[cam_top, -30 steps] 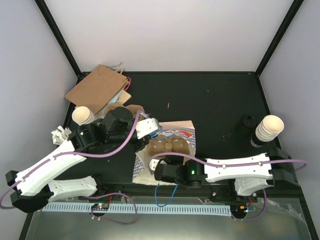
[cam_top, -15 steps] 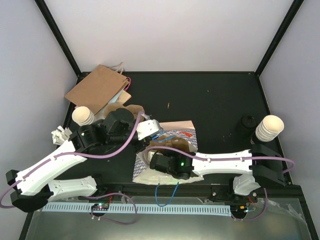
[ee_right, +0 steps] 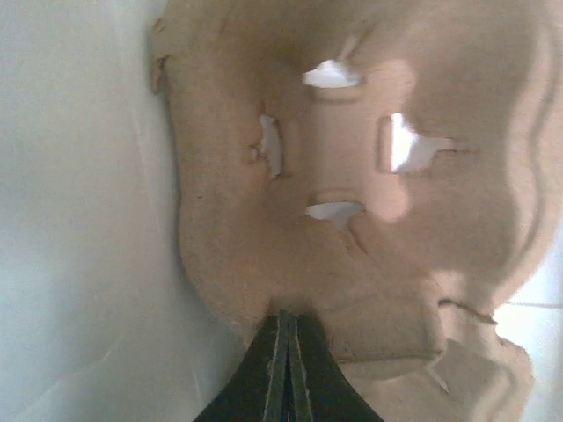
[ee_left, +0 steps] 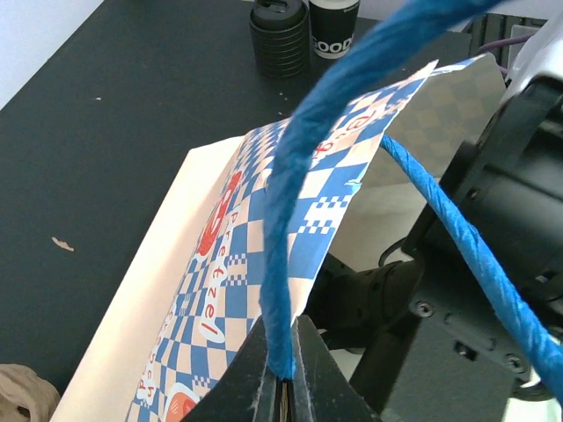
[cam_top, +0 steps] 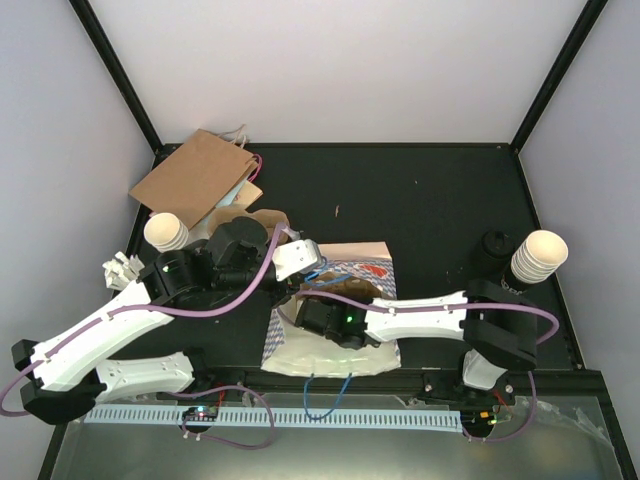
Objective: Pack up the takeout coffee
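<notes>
Checked paper bag (cam_top: 365,265) sits dead centre: right arm (cam_top: 420,315) reaches across it, left gripper (cam_top: 300,265) is at its top-left corner, cream cups (cam_top: 538,255) and black lids (cam_top: 492,250) well off to its right, brown bag (cam_top: 195,175) up-left.

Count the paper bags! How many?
2: a brown bag at the table's far-left corner, and a blue checked bag in the middle. Others could hide beneath.

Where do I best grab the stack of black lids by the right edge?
Probably across the round side wall of the stack of black lids, coming down from above and pinching near-to-far. It stands upright, and the stacked paper cups crowd its right side, so a left-right pinch looks blocked.
</notes>
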Controlling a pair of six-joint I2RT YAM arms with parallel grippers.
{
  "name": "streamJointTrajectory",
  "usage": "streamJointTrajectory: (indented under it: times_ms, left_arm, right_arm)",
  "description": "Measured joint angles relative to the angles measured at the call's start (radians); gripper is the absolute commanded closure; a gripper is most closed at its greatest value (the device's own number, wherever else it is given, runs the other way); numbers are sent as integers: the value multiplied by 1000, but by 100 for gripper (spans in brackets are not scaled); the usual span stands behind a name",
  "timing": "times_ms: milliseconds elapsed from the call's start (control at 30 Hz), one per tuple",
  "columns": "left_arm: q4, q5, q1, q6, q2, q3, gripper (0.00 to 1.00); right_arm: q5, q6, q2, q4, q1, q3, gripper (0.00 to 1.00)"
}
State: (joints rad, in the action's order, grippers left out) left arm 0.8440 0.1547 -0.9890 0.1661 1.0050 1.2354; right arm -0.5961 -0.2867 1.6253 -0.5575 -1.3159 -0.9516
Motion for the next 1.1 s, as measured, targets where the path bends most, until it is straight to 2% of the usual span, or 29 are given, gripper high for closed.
streamJointTrajectory:
  times_ms: [233, 700, 1100]
  left_arm:
    - [0, 22, 0, -13, -3, 0, 98]
    - [16, 61, 0, -31, 12, 13, 99]
    - [16, 48, 0, -46, 37, 33, 98]
  right_arm:
    - [3, -11, 77, 35, 34, 0, 99]
    - [-8, -51, 77, 26, 51, -15, 99]
    - [-1, -42, -73, -72, 16, -40, 99]
